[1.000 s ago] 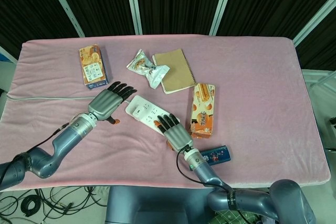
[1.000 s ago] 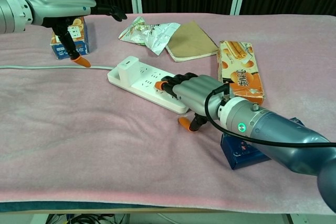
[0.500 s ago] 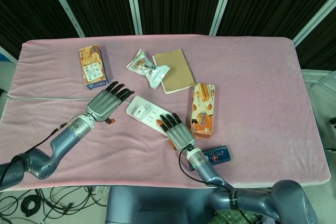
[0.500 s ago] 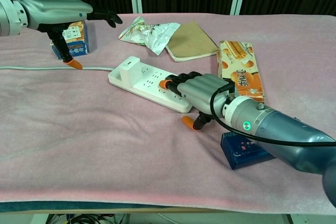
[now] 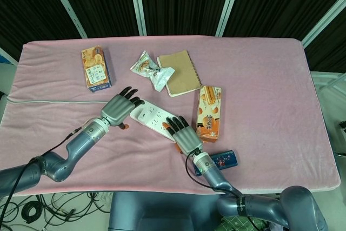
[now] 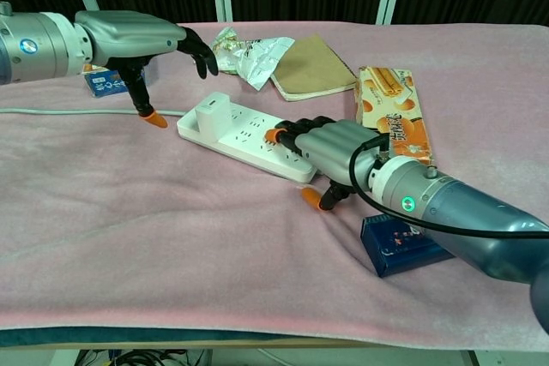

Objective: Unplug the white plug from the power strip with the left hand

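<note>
The white power strip (image 5: pixel 153 119) (image 6: pixel 243 136) lies at an angle near the middle of the pink cloth. The white plug (image 6: pixel 210 109) stands in its left end. My left hand (image 5: pixel 120 107) (image 6: pixel 141 34) hovers just left of and above the plug, fingers spread and holding nothing; its orange-tipped thumb (image 6: pixel 151 117) points down beside the strip's left end. My right hand (image 5: pixel 183 134) (image 6: pixel 333 147) lies flat with its fingertips pressing on the strip's right end. In the head view the left hand's fingers cover part of the strip's left end.
A white cable (image 5: pixel 48 101) (image 6: pixel 51 111) runs left from the strip. Behind it lie an orange snack box (image 5: pixel 96 67), a snack packet (image 5: pixel 152 70) and a brown notebook (image 5: pixel 179 72). An orange biscuit box (image 5: pixel 208 113) and a blue box (image 5: pixel 223 160) sit by my right hand.
My left hand has moved right and now hangs close over the plug end of the strip. The right hand stays pressed on the strip's right end.
</note>
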Tool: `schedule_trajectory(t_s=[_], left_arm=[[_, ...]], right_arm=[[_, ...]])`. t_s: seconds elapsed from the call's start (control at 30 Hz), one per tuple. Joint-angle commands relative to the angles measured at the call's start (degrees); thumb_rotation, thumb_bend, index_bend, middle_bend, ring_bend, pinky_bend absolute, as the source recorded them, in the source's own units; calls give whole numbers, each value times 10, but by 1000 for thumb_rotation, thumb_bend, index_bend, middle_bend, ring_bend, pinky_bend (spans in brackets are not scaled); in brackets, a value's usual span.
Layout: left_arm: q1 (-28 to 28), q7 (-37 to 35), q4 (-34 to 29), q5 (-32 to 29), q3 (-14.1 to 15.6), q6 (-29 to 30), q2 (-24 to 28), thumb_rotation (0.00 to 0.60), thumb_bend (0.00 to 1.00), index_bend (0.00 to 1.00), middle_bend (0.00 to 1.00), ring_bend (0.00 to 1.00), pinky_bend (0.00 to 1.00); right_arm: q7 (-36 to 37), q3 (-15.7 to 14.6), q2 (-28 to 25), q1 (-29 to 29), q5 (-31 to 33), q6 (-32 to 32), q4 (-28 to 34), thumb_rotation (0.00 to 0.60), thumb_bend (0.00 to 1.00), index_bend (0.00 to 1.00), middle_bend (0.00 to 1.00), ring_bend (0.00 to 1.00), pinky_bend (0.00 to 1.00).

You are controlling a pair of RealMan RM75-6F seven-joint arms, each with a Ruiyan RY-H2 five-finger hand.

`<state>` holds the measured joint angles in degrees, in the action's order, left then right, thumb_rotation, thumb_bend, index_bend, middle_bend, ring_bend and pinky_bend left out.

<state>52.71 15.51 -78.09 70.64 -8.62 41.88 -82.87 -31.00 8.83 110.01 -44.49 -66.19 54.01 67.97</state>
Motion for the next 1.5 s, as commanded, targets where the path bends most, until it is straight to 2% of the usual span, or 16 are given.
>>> schedule_trajectory(t_s=[0.03,0.3,0.63,0.8,1.5], left_arm=[[11,3,23,-8,-5,-3,-27,600,107,268,272,11,72],[23,9,83,2,-1,7,-83,600,107,287,296,21,84],[19,2,122,2,-2,30,-129,600,107,336,370,75,125],[13,1,130,9,-4,56,-139,600,161,347,390,90,134],[-1,10,136,18,7,73,-155,600,161,346,385,90,134]], right_arm=[[6,0,-1,2,-1,-1,-5,600,243,0,0,0,38],[23,0,-5,4,-8,-2,-12,600,244,0,0,0,38],[37,-2,-6,6,-15,-6,-24,600,244,0,0,0,38],[41,-2,-7,8,-20,-3,-22,600,244,0,0,0,38],[6,15,-21,-7,7,-20,25,600,245,0,0,0,38]])
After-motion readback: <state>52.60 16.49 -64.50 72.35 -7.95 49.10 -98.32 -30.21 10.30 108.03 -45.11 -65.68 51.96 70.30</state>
